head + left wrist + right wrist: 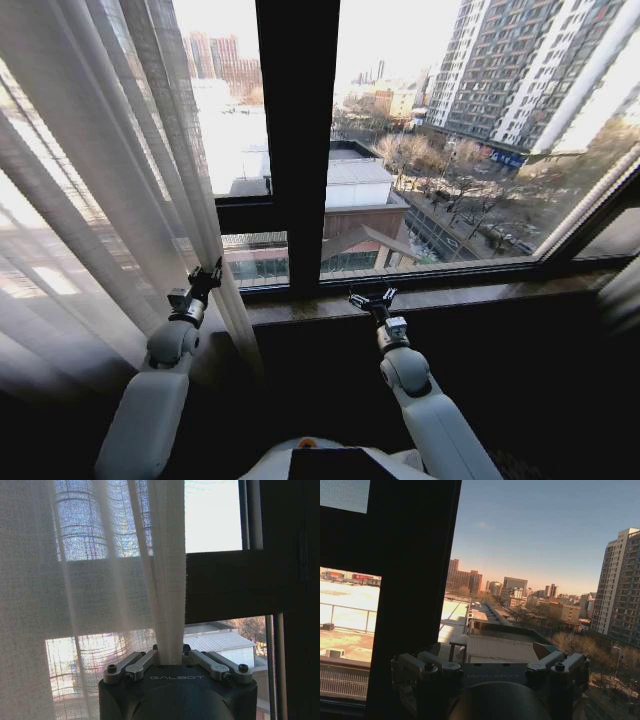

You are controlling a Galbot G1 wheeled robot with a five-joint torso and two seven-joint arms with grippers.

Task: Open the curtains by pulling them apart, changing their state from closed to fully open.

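The left gripper (170, 661) is clamped on the bunched inner edge of the left curtain (120, 180), low down near the window sill (470, 293); the fabric rises straight out between its closed fingers (137, 664). That panel is gathered at the robot's left, leaving the central window frame (295, 140) and the glass to its right uncovered. The right gripper (373, 297) hovers over the sill with its fingers spread and nothing held. A strip of curtain (622, 290) shows at the far right edge.

The hold is on a thin fold of sheer weave, so a sharp sideways pull could slide it free. Pulling from so low may tilt the panel rather than run it along its rail.
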